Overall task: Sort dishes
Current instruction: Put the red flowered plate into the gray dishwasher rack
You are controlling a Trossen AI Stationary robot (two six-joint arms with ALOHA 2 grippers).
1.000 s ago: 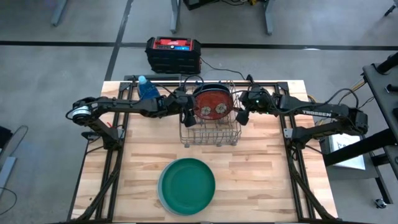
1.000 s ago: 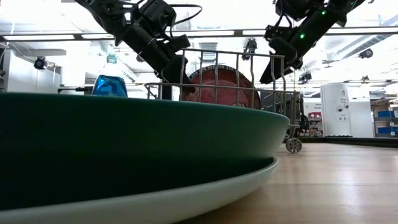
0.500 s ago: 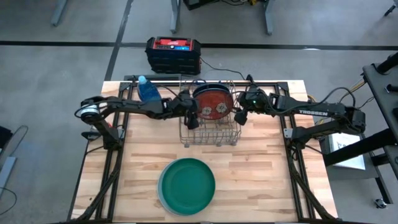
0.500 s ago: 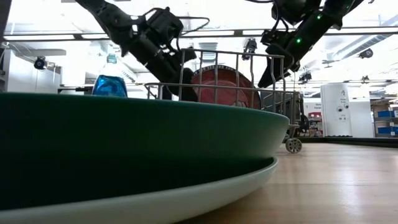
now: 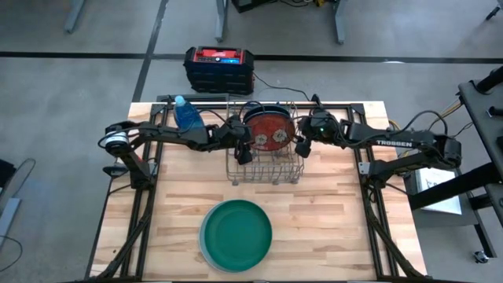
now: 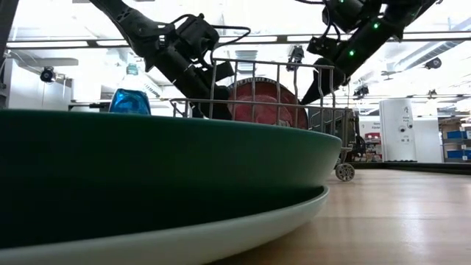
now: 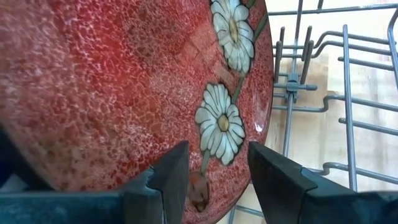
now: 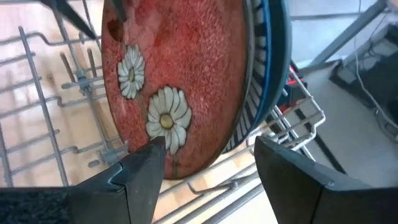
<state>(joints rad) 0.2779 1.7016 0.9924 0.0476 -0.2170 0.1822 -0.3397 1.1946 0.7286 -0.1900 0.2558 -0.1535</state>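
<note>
Flanking red plate (image 5: pixel 268 131), open grippers

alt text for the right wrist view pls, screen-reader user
A red plate with pale flower marks stands on edge in a wire rack, a striped plate and a blue-rimmed one behind it. The right end effector, fingers open, straddles the red plate's lower rim.

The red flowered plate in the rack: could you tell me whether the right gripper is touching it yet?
Cannot tell. In the right wrist view the right gripper has open fingers straddling the red plate's rim, but the pads hide whether one presses on it.
</note>
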